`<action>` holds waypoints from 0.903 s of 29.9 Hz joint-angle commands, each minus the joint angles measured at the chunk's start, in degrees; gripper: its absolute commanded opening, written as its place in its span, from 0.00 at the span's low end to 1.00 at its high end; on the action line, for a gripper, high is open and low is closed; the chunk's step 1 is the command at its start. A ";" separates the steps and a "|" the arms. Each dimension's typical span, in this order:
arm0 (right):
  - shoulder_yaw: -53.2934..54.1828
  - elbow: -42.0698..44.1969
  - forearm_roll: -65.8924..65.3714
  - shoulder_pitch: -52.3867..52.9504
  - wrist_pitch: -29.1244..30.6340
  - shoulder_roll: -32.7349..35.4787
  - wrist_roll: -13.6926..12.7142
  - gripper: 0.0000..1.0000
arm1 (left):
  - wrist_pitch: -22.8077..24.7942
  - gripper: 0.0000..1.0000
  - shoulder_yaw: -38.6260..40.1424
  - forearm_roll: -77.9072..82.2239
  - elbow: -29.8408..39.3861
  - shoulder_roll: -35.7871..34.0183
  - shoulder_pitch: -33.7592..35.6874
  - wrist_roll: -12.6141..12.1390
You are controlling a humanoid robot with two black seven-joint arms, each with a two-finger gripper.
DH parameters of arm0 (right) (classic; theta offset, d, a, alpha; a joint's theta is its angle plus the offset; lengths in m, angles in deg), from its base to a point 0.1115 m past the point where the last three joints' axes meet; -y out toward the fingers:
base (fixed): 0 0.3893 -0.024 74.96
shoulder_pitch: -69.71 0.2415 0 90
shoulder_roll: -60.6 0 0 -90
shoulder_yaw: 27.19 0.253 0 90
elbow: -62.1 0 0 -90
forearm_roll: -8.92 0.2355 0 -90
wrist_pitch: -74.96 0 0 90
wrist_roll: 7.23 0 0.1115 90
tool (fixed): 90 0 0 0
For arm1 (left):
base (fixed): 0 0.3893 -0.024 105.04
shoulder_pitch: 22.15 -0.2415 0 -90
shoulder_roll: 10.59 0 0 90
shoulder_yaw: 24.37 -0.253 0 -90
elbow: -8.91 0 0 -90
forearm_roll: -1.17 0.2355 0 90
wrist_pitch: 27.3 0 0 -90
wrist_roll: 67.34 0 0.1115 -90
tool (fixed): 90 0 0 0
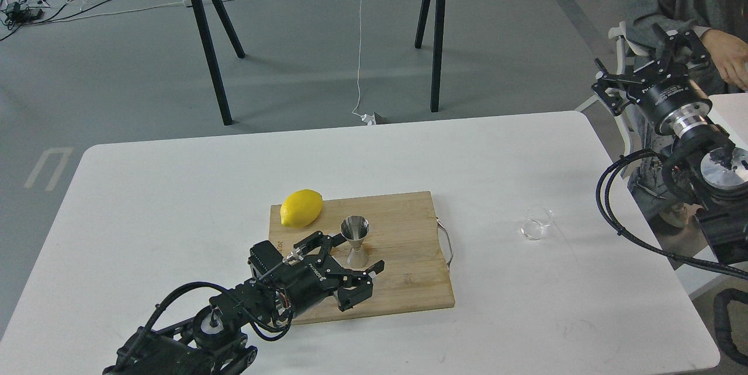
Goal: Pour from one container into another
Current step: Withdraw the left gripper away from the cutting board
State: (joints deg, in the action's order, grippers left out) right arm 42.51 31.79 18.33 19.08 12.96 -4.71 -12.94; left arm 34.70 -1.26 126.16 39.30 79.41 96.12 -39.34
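standing upright on the wooden cutting board point(403, 258) is the steel jigger point(356, 240), a shiny hourglass shape with a narrow waist and a round open mouth on top. the board is pale bamboo with visible grain, rectangular with soft corners, and it has a thin metal handle point(447, 243) on its right edge. a lemon point(301, 208), smooth, bright yellow and oval, lies on the far left corner of the board. the left gripper point(350, 255) is black and angular; its two fingers are spread apart, one on each side of the base of the jigger, and they are very near to it, but i cannot tell if they touch it. the glass cup point(537, 223), short, round and transparent, stands on the white table point(175, 200) to the right of the board, well apart from the jigger. the right gripper point(643, 80) hangs high beyond the right table edge, away from the cup; its dark fingers cannot be told apart, so i cannot tell its state.
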 commanded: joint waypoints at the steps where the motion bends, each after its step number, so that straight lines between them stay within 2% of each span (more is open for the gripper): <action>1: 0.00 -0.01 0.00 0.00 0.00 0.09 0.00 0.99 | 0.00 0.98 0.09 0.00 0.01 -0.52 -0.31 0.00; 12: 0.09 -0.01 0.09 -0.09 0.00 0.09 0.00 0.99 | 0.00 0.98 0.71 -0.02 0.19 -4.74 -0.31 0.00; 18: 0.09 -0.01 0.09 0.00 0.00 0.09 0.00 0.99 | 0.00 0.98 0.71 -0.46 2.47 -6.94 -1.63 0.00; 22: 0.09 -0.01 0.00 -0.09 0.00 0.09 0.00 0.99 | 0.00 0.98 0.79 -1.77 8.00 -11.67 -3.65 0.00; 27: 0.17 0.08 0.09 -0.09 0.00 0.09 0.00 0.99 | 0.00 0.94 -0.26 -12.12 12.84 -20.02 -5.15 0.00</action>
State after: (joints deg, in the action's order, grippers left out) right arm 42.67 31.77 18.36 19.03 12.96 -4.62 -12.95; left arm 34.70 -0.99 120.01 49.77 64.05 91.60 -39.33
